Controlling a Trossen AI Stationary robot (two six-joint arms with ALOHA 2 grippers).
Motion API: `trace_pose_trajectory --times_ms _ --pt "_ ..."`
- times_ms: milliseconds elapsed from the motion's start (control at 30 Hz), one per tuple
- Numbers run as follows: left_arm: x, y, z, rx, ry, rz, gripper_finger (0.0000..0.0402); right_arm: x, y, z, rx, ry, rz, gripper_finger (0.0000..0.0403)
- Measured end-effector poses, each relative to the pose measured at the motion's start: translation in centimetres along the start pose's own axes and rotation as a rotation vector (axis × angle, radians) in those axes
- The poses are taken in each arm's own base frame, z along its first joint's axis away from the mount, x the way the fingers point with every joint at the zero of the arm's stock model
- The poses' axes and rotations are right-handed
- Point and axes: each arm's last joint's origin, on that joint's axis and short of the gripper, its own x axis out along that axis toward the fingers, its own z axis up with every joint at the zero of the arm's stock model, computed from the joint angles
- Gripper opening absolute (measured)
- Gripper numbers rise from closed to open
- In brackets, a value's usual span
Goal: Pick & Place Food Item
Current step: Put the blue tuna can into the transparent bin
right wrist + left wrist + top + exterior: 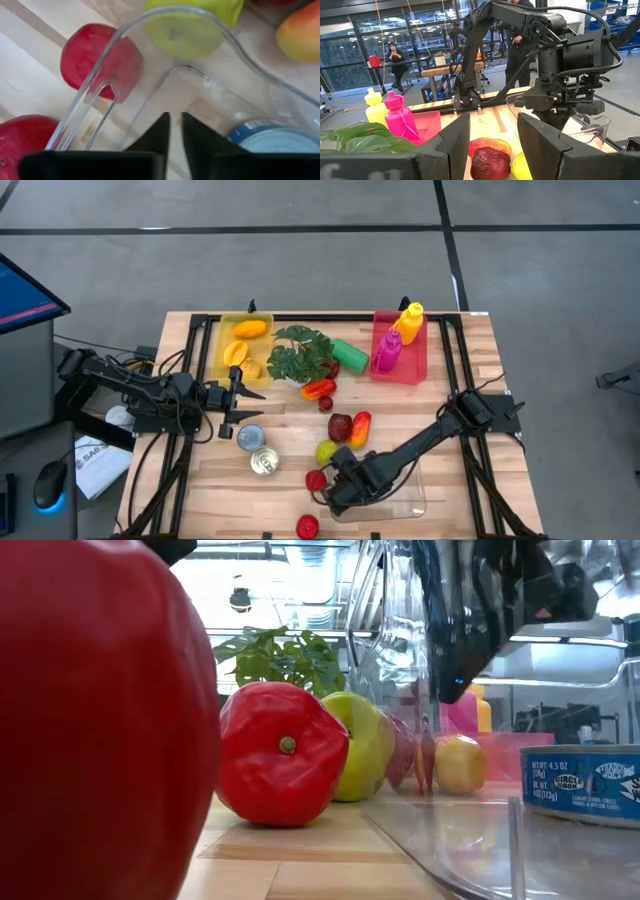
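your table (450,440) is pale wood planks; behind it sits a glass-walled workshop with a person seated far back. the right gripper (338,485) hangs over the clear tray's (405,502) corner, fingers nearly pressed together, nothing pinched. red pepper (316,479) and green apple (327,451) lie just beside that corner. the left gripper (232,406) waits near the yellow bin (222,340), fingers part spread, empty.

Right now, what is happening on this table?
The right tool hangs over the corner of the clear tray, fingers nearly together and holding nothing visible. A red pepper and green apple lie just beside the tray. The left tool waits near the yellow bin, gripping nothing.
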Motion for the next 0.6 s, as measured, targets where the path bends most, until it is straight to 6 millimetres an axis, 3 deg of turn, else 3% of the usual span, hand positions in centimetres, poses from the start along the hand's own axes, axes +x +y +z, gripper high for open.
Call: trace_pose_trajectory --times_ms 67,300,600 --pt "0.0 0.0 0.0 0.000 0.000 0.000 0.0153 0.3 -0.2 -0.1 -0.002 -0.005 -0.010 0.0009" --pt "0.0 0.0 0.0 0.000 0.000 0.000 0.0153 1.8 -1.5 -0.8 0.031 0.021 -0.074 0.0003" --pt "0.0 0.0 0.0 0.000 0.000 0.000 0.0153 1.9 -2.3 -1.1 0.054 0.037 -0.147 0.0002"
